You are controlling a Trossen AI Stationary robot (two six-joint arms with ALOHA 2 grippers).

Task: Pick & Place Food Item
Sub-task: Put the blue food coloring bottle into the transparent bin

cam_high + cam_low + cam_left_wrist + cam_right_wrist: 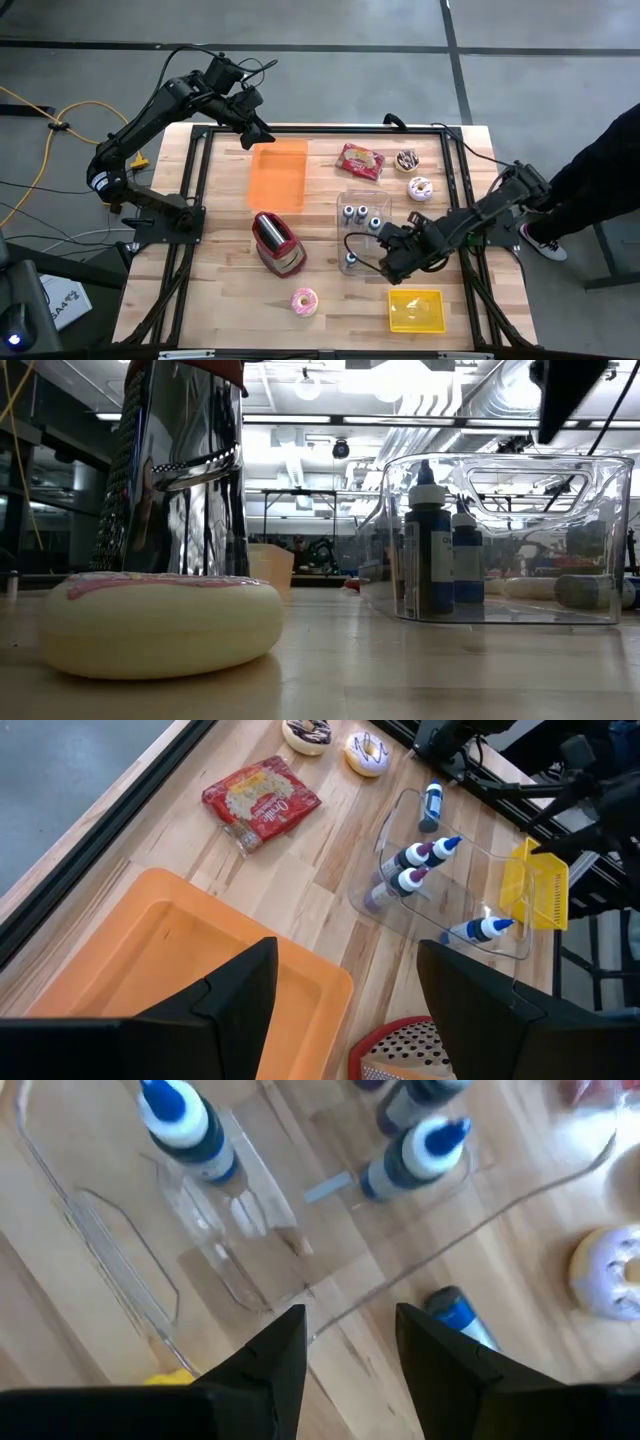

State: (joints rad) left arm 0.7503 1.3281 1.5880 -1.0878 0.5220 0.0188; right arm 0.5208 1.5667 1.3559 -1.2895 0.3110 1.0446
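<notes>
At the right-hand front of the desk, the right gripper is hovering just above the near edge of the clear bin of blue-capped bottles. Its fingers are standing partly spread with nothing between them. No food is being held yet, and which item is meant cannot be told.

The food is lying in two places. The pink-iced donut is sitting alone toward the front edge, between the red grater and the yellow tray. The white-iced donut, the chocolate donut and the red snack packet are lying beyond the bin, all apart from one another.

The donuts are looking light and fairly rigid — likely models, with a smooth, glossy top that could slip. Taking one across the ring, fingers on the outer sides low down near the desk, is probably safest; pinching through the hole is an option too. The packet is looking thin, crinkly and flexible, so it would likely sag or slide. A grip across its narrow width near the middle seems best.

The left gripper is waiting over the far end of the orange tray, fingers wide and empty.
</notes>
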